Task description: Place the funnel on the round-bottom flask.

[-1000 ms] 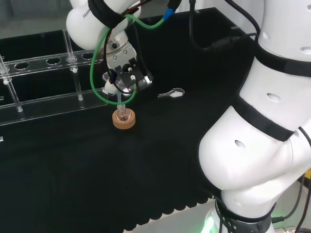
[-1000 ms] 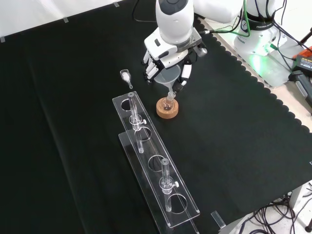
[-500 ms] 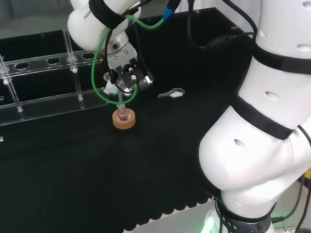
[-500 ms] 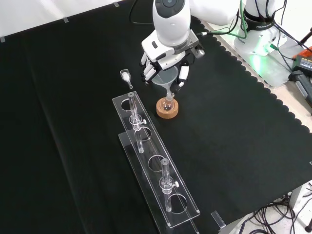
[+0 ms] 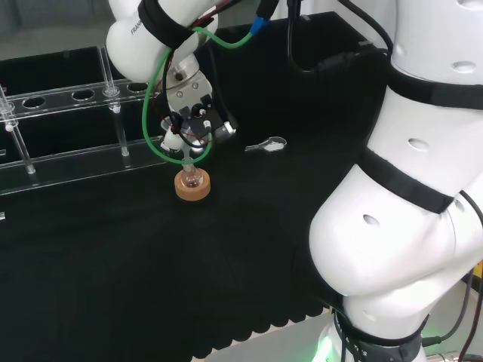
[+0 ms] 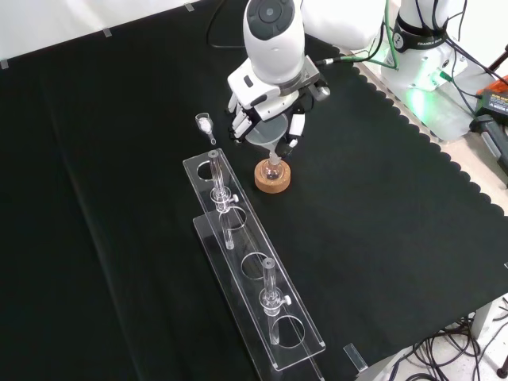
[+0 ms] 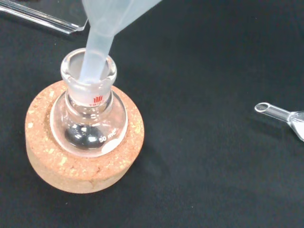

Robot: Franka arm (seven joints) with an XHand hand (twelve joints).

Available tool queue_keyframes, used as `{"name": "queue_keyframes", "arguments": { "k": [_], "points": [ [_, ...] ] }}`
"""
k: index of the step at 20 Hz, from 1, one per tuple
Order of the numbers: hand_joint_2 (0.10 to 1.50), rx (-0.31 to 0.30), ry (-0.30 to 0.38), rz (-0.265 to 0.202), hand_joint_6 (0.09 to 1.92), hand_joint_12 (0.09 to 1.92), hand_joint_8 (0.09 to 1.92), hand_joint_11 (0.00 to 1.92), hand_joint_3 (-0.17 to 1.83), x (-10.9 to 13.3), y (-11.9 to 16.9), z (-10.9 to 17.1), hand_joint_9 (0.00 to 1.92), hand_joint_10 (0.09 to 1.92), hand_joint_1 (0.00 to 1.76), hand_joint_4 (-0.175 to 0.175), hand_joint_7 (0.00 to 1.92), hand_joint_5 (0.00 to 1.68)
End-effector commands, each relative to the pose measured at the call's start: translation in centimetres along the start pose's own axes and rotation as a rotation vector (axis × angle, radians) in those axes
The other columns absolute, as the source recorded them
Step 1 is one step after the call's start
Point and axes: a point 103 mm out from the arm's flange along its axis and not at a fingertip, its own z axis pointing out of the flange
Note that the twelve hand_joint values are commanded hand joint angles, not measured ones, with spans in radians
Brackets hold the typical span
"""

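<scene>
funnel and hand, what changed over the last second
In the front view the hand drifted slightly left and down, the funnel going with it, still between the fingers. The stem is in the neck of the flask, as the wrist view shows. The flask, cork ring, spoon and racks stayed put.

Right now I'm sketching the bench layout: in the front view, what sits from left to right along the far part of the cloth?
Small clear scoop → hand holding the funnel, its stem in the flask on the cork ring.
</scene>
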Motion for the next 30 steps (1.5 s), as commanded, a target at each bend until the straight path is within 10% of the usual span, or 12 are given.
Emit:
{"name": "queue_keyframes", "arguments": {
  "k": [1, 10, 16, 30],
  "points": [
    [0.76, 0.009, -0.001, 0.002, 0.77, 0.92, 0.82, 1.04, 0.59, 0.0, 0.0, 0.5, 1.37, 0.34, 0.85, -0.113, 0.99, 0.94],
    [0.74, 0.016, 0.001, 0.003, 0.82, 1.02, 0.9, 0.9, 0.61, -0.3, -0.3, 1.1, 1.12, 0.44, 0.8, -0.109, 0.72, 0.66],
    [0.69, 0.015, 0.02, -0.013, 0.53, 1.25, 0.81, 0.51, 0.62, -0.5, -0.8, 1.3, 0.7, 0.63, 0.72, -0.079, 0.31, 0.41],
    [0.68, -0.026, 0.015, -0.039, 0.2, 1.31, 0.74, 0.41, 0.56, 0.7, -3.4, 0.1, 0.56, 0.68, 0.65, -0.074, 0.18, 0.43]
  ]
}}
